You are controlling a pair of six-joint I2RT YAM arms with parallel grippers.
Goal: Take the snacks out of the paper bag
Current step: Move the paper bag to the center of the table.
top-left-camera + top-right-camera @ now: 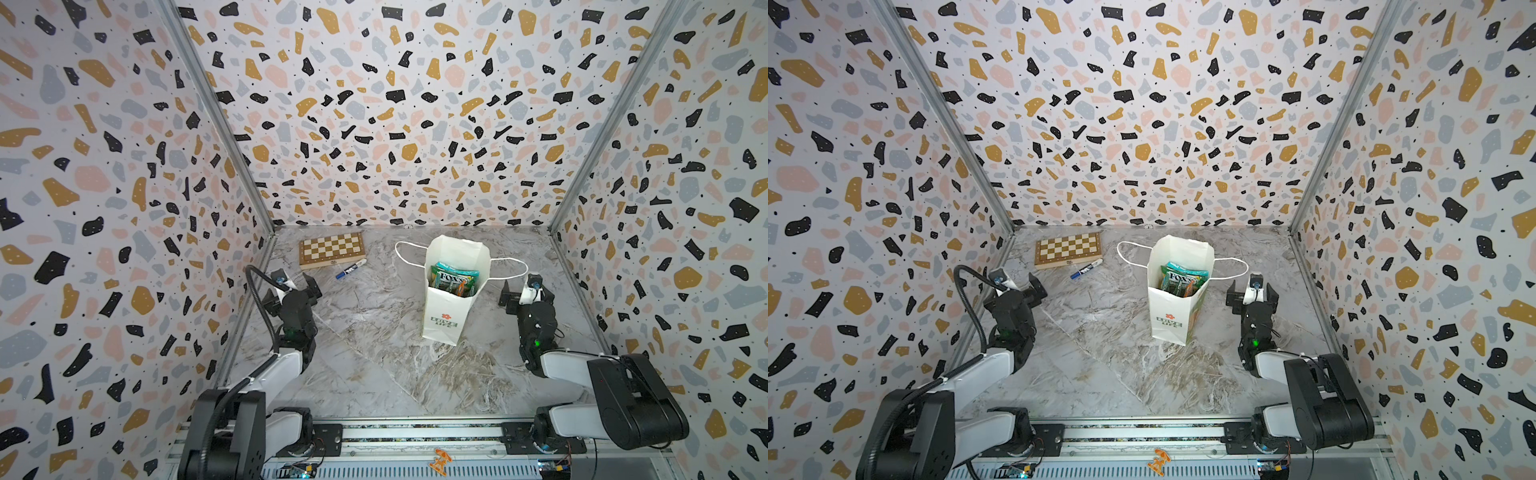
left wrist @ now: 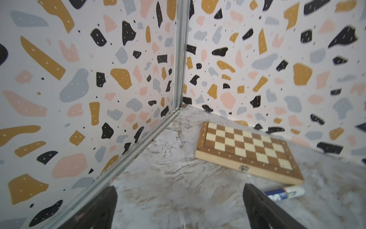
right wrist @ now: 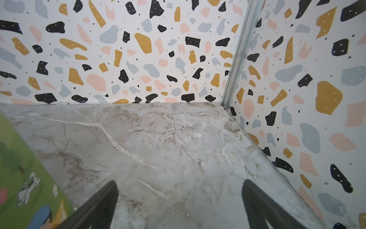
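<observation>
Paper bag: the paper bag stands upright about the middle of the counter, a little toward the far edge. Its mouth is open and its cord handles hang out to both sides.
Snacks: the snacks are all inside the bag. Both top views show green and teal packets with the word "FOX'S" and a bit of orange at the mouth. How many there are I cannot tell, because they cover each other.
Left claw: the left claw hovers near the left edge of the counter, well apart from the bag. Its jaws stand wide apart and hold nothing.
Right claw: the right claw is near the right edge, beside the bag but not touching it. Its jaws are also spread wide and empty. One cord handle hangs close to it.
Other things: a chessboard lies near the far left corner, and a marker lies just beside its near edge.
Done: the snacks are in the bag, as far as I can see. No packet lies on the counter.
Left to do: the marker, and perhaps the chessboard, must still go into the bag, as I judge.
Next move, my guess: one claw picks up the marker and brings it toward the bag. The other one could hold the bag steady, because such a tall, light bag may tip over.
</observation>
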